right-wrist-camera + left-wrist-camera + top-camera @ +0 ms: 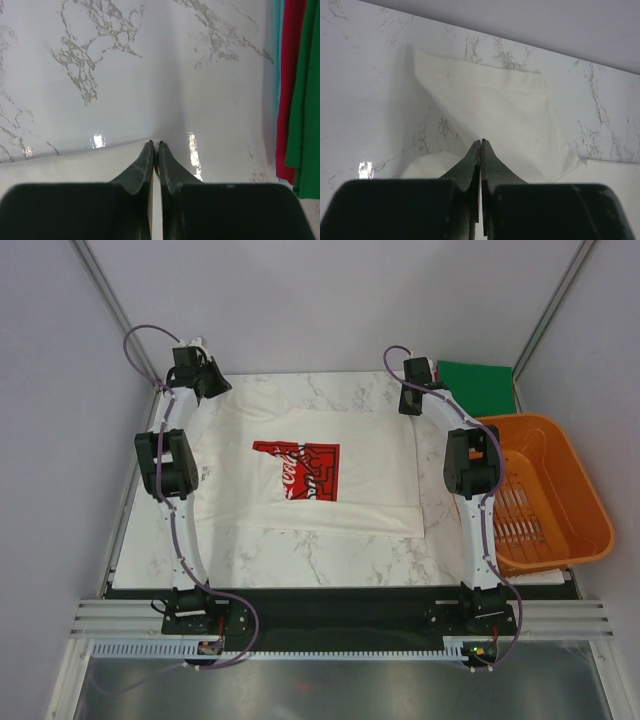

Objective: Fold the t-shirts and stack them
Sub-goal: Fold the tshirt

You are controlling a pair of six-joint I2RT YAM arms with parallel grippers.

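**Mia:** Where is our shirt?

**Ben:** Our white t-shirt (240, 480) lies flat in the middle of the view from above. Its red print (297, 470) faces up. It rests on the marble table (330, 560). Our dark green t-shirt (475, 385) sits folded square at the upper right, just above the orange basket (545, 490).

**Mia:** What are our grippers doing?

**Ben:** Our left gripper (481, 142) is at the upper left. Its fingers are pressed together and pinch the shirt's top left corner. Our right gripper (155, 145) is at the upper right. Its fingers almost touch and nip the very edge of the top right corner.

**Mia:** What could go wrong?

**Ben:** The cloth is thin, soft and floppy. The table is hard, smooth and shiny. We think we only have a tiny bit of cloth on the right, so it could slip out when we lift. Then that side would drop and our fold would come out crooked. If one of our arms goes faster than the other, the shirt could bunch up.
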